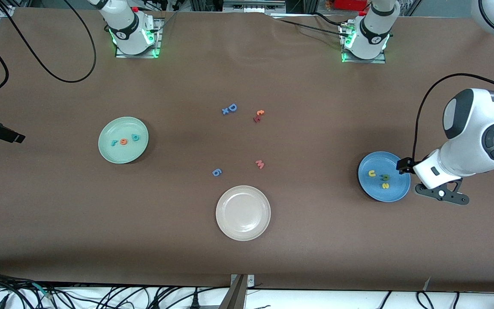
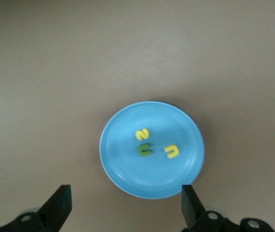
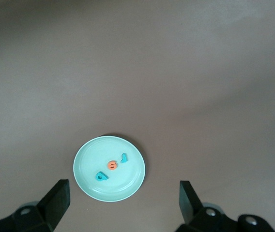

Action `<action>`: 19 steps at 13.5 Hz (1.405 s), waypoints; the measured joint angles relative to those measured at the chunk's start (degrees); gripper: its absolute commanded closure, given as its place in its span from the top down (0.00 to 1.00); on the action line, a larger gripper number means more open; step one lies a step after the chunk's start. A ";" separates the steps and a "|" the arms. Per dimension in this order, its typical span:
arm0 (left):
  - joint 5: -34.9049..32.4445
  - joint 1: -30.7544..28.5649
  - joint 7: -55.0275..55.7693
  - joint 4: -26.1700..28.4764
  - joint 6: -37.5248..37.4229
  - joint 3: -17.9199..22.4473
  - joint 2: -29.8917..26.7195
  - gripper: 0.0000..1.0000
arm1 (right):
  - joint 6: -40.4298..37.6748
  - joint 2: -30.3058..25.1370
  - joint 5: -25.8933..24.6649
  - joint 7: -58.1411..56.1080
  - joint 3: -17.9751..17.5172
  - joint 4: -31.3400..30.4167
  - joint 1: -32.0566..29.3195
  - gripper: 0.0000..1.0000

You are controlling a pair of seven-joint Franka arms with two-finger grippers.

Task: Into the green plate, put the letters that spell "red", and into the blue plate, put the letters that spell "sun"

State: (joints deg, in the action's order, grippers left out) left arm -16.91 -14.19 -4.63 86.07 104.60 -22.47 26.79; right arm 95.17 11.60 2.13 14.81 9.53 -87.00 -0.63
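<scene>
Nearest the front camera lies the round beige-white plate (image 1: 243, 213), bare, and it serves as the landmark. Just farther from the camera than that plate sit a small blue foam "6" (image 1: 216, 172) and a pink foam "m" (image 1: 260, 164); farther still lie a larger blue capital "D" (image 1: 230, 108) and an orange "c" (image 1: 259, 115) with a dark red piece touching it.

Toward the right arm's end of the table from the beige-white plate rests the round pale mint-green plate (image 1: 123, 140). In it lie the letters that spell "red" (image 1: 124, 141): a teal "r", an orange "e" and a teal "d", in a row and close together.

Toward the left arm's end from the beige-white plate rests the round mid-blue plate (image 1: 384, 176), holding the letters that spell "sun" (image 1: 380, 178): a yellow "u", a green "n" and a yellow "s", clustered near its middle.

The left gripper (image 2: 125, 205) hangs over the mid-blue plate's edge, fingers spread wide and grasping nothing. The right gripper (image 3: 124, 200) hangs high over the table near the mint-green plate, likewise spread and empty-handed.
</scene>
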 measured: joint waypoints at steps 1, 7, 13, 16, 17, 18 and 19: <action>0.00 1.29 0.00 -1.61 -2.03 0.02 0.07 1.00 | -0.01 0.05 0.00 0.00 0.00 0.00 0.00 1.00; 1.18 14.16 0.00 -6.54 -7.85 11.03 -0.89 1.00 | -0.06 0.17 0.00 -2.09 0.03 -0.03 -0.02 1.00; 7.62 20.95 0.03 -7.05 -8.94 21.68 -5.57 1.00 | -1.13 0.15 0.00 -2.41 -0.06 -0.03 0.00 1.00; 11.37 17.48 -0.14 -6.89 -9.02 21.56 -8.17 1.00 | -2.29 0.16 0.00 -3.09 -0.08 -0.31 0.00 1.00; 13.26 17.05 -0.15 -6.86 -9.02 21.60 -9.15 1.00 | -2.31 0.16 0.00 -3.26 -0.08 -0.49 0.00 1.00; 15.41 16.95 -0.12 -6.82 -9.03 21.78 -10.14 1.00 | -2.31 0.16 0.00 -3.38 -0.08 -0.61 0.00 1.00; 16.97 16.98 0.03 -6.77 -9.04 22.17 -11.13 1.00 | -2.31 0.16 0.00 -3.42 -0.07 -0.63 -0.01 1.00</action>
State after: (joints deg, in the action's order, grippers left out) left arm 0.06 2.79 -4.61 79.30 95.56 -0.30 15.66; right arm 92.86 11.76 2.13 11.39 9.45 -87.62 -0.63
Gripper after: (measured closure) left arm 0.000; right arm 0.000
